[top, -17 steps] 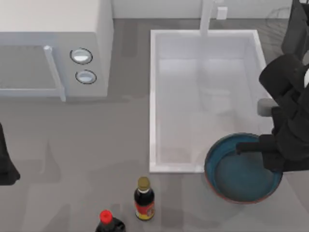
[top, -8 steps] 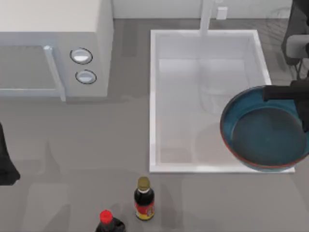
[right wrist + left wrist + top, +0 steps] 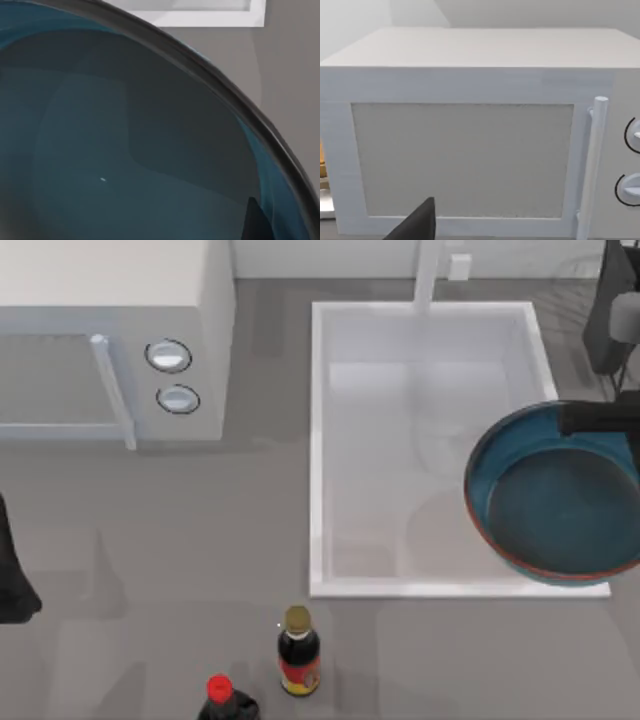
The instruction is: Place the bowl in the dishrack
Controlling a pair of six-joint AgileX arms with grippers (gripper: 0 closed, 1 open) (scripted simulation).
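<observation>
My right gripper (image 3: 600, 420) sits at the counter's right edge, clamped on the far rim of the bowl (image 3: 555, 495) with one finger (image 3: 590, 420) reaching in over the teal inside. I hold the bowl off the counter, overhanging the sink's (image 3: 420, 315) right wall and near right corner, its right side cut off by the top view's edge. In my right wrist view the bowl's (image 3: 125, 150) dark rim curves across, with the sink's (image 3: 210, 17) white corner behind it. The dishrack's (image 3: 570, 275) faint wires show at the counter's far right corner, beyond the bowl and apart from it. My left arm (image 3: 15, 575) is parked at the left edge, facing the microwave (image 3: 470, 130); I cannot tell how its fingers stand. Two bottles (image 3: 298, 650) stand at the near edge.
</observation>
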